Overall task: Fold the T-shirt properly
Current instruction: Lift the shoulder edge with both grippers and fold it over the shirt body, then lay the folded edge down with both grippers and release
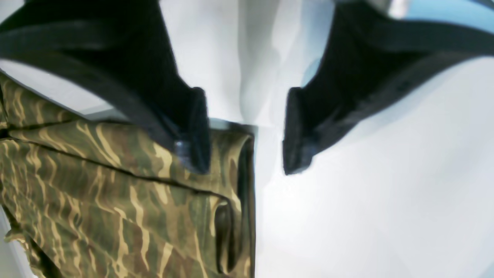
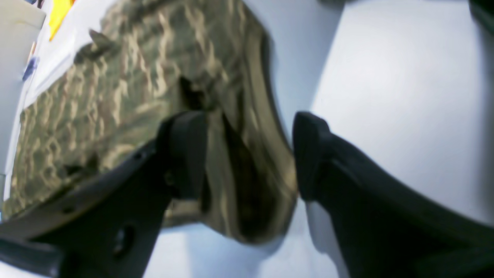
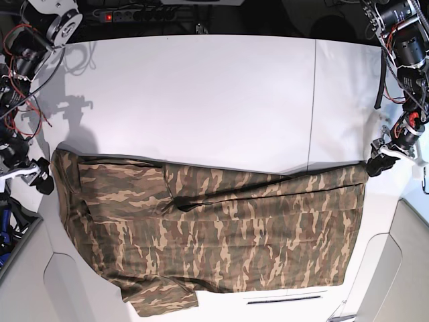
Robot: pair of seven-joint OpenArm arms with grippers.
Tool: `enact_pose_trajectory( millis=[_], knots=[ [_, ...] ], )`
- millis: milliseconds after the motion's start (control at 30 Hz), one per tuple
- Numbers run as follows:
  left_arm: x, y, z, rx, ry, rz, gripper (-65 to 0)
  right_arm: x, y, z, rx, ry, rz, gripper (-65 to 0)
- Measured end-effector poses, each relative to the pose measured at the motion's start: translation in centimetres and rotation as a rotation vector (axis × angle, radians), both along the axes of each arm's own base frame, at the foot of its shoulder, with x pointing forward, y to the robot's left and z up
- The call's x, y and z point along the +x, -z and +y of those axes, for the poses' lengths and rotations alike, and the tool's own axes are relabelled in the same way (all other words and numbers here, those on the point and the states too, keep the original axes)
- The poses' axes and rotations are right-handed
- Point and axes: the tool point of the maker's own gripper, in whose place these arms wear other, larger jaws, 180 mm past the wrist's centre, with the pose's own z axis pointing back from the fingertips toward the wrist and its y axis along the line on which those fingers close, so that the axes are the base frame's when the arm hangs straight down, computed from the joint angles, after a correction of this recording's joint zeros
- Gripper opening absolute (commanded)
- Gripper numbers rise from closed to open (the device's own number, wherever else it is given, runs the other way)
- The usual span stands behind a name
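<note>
Left gripper: black jaws parted, nothing gripped; one finger overlaps the corner of the brown, tan and olive camouflage cloth T-shirt, the other is over bare white tabletop. Right gripper: jaws released, a bunched shirt edge between them. Beyond both, the shirt lies spread across the table's near half.

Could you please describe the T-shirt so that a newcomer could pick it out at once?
Look at the white table; across its near half lies the T-shirt, spread flat between the open left gripper and the open right gripper. Its brown, tan and olive camouflage marks it out.
</note>
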Motion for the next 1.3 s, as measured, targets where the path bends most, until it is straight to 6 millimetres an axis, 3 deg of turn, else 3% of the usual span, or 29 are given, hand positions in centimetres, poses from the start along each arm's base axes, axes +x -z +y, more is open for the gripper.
enact_pose_trajectory(
  millis=[200,400,567,800,900,1033,1100,1300],
  knots=[
    [0.0,0.7,-1.1,-0.024,0.001,-0.001,-24.5,-1.6,1.6,-0.7,0.007,0.054,0.038,-30.3],
    [0.3,1.2,-1.1,0.009,-0.040,-0.010,-24.5,-1.6,3.1,0.3,0.050,0.051,0.059,-30.3],
    [0.8,1.7,-2.8,-0.011,-0.035,-0.033,-24.6,-0.8,4.5,2.6,0.086,0.031,0.043,-30.3],
    [1.7,2.1,-4.4,0.034,-0.004,-0.044,-24.8,0.7,4.8,8.0,0.152,-0.034,0.003,-30.5],
    [2.1,2.1,-4.8,0.053,0.017,-0.032,-36.2,1.1,4.7,9.0,0.163,-0.042,0.005,-38.7],
    [2.2,2.3,-4.9,0.059,0.023,-0.022,-60.1,1.0,5.2,9.2,0.154,-0.054,0.031,-65.0],
    [2.3,2.2,-4.9,0.059,0.024,-0.024,-65.0,1.3,4.9,9.2,0.151,-0.059,0.028,-65.0],
    [3.3,1.0,-5.7,0.058,0.086,-0.053,-65.0,2.0,3.8,10.5,0.164,-0.138,0.028,-65.0]
  ],
)
